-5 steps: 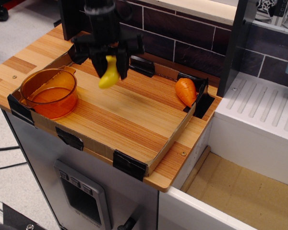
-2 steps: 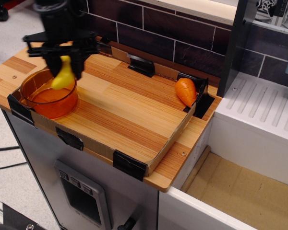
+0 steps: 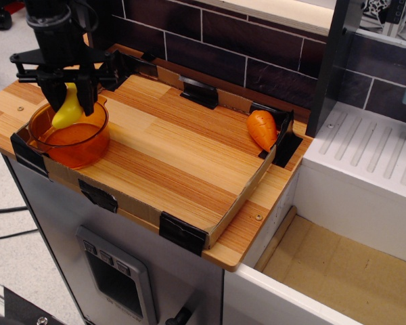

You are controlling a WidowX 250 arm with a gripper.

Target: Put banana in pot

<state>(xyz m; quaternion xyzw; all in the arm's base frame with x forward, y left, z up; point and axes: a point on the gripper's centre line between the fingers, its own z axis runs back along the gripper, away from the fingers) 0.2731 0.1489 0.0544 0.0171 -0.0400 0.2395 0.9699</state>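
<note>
The claw (image 3: 69, 101), closed on the upper end of the banana (image 3: 65, 114), hangs above the pot (image 3: 69, 133) at the left corner of the bench (image 3: 183, 162), the fruit's lower end dipping inside the rim. The glossy toy looks light, stiff and likely slippery; a grip across its narrow end, as here, seems sound. The translucent orange pot appears otherwise empty. An orange carrot toy (image 3: 262, 128) lies well apart at the far right edge of the wooden tray, untouched.
</note>
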